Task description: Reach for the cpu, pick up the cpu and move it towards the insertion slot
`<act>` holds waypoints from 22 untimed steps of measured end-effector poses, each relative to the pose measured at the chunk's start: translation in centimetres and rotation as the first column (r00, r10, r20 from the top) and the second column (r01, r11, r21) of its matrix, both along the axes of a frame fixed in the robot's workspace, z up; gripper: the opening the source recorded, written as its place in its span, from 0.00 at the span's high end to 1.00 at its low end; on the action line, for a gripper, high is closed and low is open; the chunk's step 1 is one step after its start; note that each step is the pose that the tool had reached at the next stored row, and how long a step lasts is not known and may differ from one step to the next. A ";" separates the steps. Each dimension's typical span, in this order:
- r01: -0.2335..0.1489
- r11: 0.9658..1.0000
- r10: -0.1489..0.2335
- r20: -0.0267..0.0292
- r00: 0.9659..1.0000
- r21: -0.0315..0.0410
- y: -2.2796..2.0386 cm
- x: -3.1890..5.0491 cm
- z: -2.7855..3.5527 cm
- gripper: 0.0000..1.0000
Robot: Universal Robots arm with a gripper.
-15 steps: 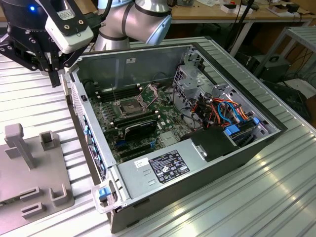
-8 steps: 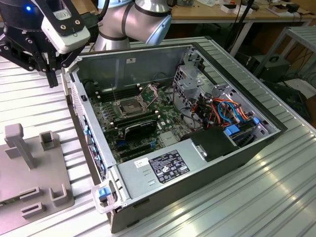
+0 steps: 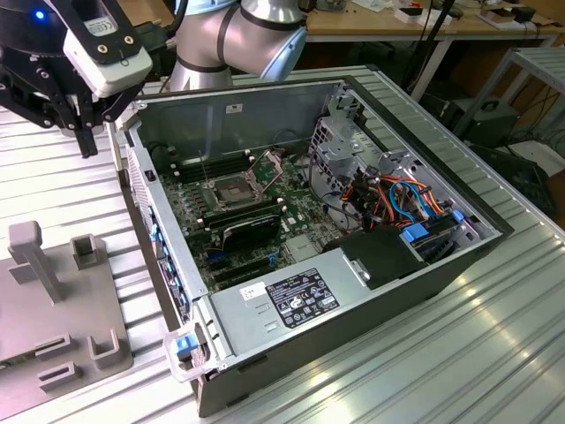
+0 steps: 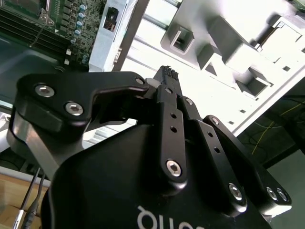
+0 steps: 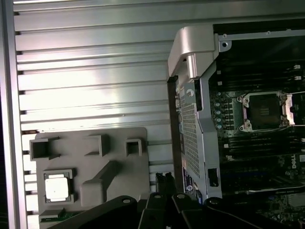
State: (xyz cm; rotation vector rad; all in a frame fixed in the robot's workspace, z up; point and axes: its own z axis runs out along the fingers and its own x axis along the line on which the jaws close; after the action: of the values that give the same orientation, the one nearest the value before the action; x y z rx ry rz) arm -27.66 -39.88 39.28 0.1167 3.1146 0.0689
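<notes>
The cpu (image 5: 58, 185), a small square chip with a dull silver face, lies in a pocket of the grey fixture plate (image 5: 119, 143) in the first wrist view. My gripper (image 3: 86, 141) hangs above the ribbed table between that plate and the open computer case, well away from the cpu. Its black fingers (image 4: 164, 81) are pressed together with nothing between them, and its tips (image 5: 164, 177) show in the first wrist view too. The insertion slot (image 3: 231, 190), a dark square with a silver rim and its metal frame hinged up, sits on the motherboard (image 5: 263, 111) inside the case.
The case's side wall (image 3: 146, 203) stands between my gripper and the socket. Grey blocks with notches (image 3: 88, 252) rise from the fixture plate (image 3: 88, 300). Inside the case are a black expansion card (image 3: 250, 228), a power supply (image 3: 291, 296) and bundled cables (image 3: 397, 199).
</notes>
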 end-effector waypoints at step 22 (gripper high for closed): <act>0.000 1.000 0.000 0.000 1.000 0.000 0.00 -2.14 0.00 0.89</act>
State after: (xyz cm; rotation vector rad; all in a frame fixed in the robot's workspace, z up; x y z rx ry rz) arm -29.81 -39.88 39.28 0.1167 3.1146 0.0688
